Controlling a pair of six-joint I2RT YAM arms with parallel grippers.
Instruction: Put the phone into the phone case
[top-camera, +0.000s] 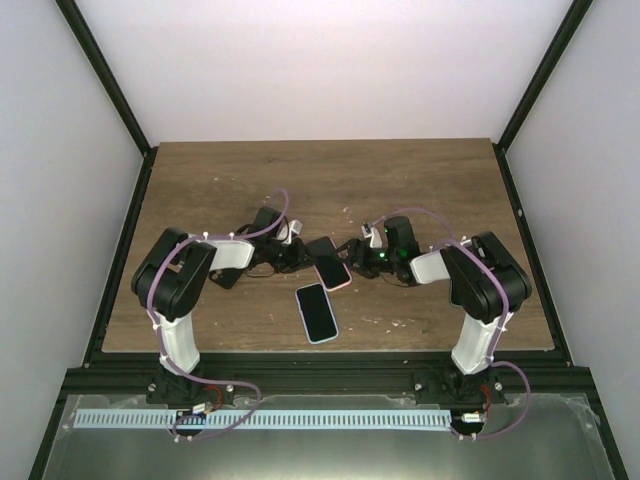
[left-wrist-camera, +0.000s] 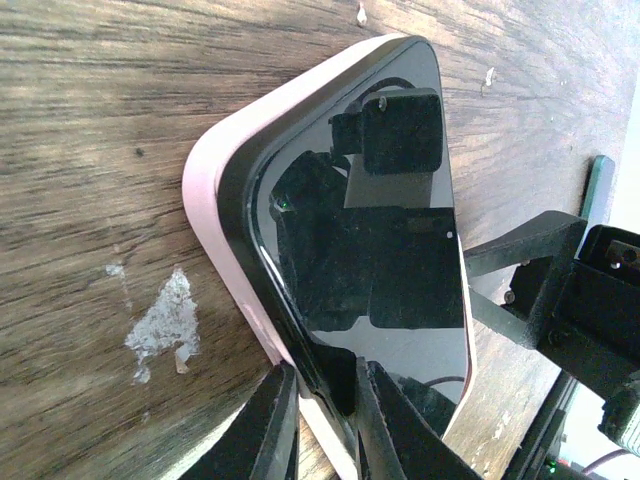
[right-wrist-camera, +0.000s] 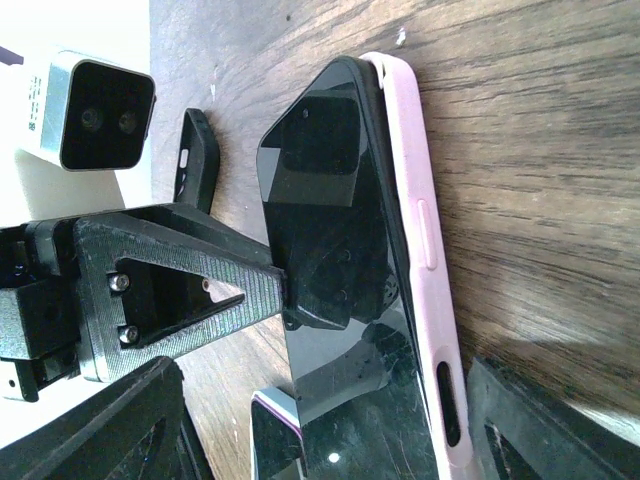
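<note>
A black-screened phone (top-camera: 328, 260) lies in a pink phone case (right-wrist-camera: 425, 250) on the table between the two arms. In the left wrist view the phone's (left-wrist-camera: 380, 210) black side stands above the pink rim (left-wrist-camera: 205, 190) along the near edge. My left gripper (left-wrist-camera: 325, 385) is shut on that edge, one finger outside the pink rim and the other on the glass. My right gripper (right-wrist-camera: 325, 400) is open, its fingers wide on either side of the phone (right-wrist-camera: 340, 200) and case, not touching them.
A second phone (top-camera: 317, 312) with a pale edge lies flat on the wooden table (top-camera: 420, 180), just in front of the cased one; a corner of it shows in the right wrist view (right-wrist-camera: 275, 440). Black frame rails (top-camera: 130, 230) border the table.
</note>
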